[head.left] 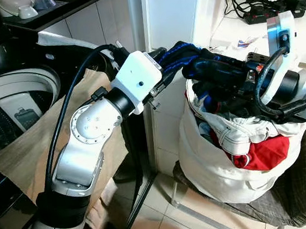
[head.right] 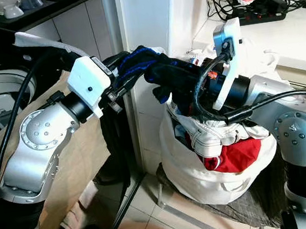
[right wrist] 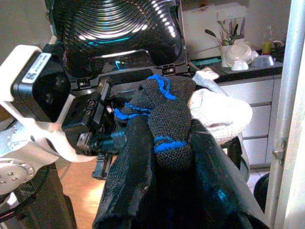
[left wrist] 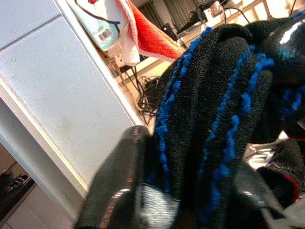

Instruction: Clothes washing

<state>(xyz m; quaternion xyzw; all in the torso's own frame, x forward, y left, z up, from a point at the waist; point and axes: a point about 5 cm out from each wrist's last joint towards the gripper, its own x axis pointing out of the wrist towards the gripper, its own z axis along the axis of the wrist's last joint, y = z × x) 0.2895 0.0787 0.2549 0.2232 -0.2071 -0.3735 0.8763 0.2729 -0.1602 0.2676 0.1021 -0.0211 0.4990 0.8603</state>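
**Both grippers share one dark knit above the laundry bag**

Silver and bulky, the left arm fills the foreground, its left gripper reaching across to a black knit garment with blue trim. From the left wrist view the knit lies bunched between the two black fingers, so they look pressed onto it. The right gripper meets the same garment from the other side, its fingers clamped on a fold of the knit. The garment hangs in the air just above the white laundry bag, which is stuffed with white and red clothes and sits on a dark mesh seat.

The step, as I judge it, is lifting this piece out and carrying it to the washing machine, whose open drum lies off to the robot's left. To do it well, one gripper should probably let go so the two don't pull against each other, and the knit should rise high enough that its trailing end doesn't drag other clothes out of the bag.

A white pillar stands between bag and washer, and a brown cardboard sheet leans at the washer's front; the left arm's black cable loops near both. A counter behind holds a power strip and tangled cords.
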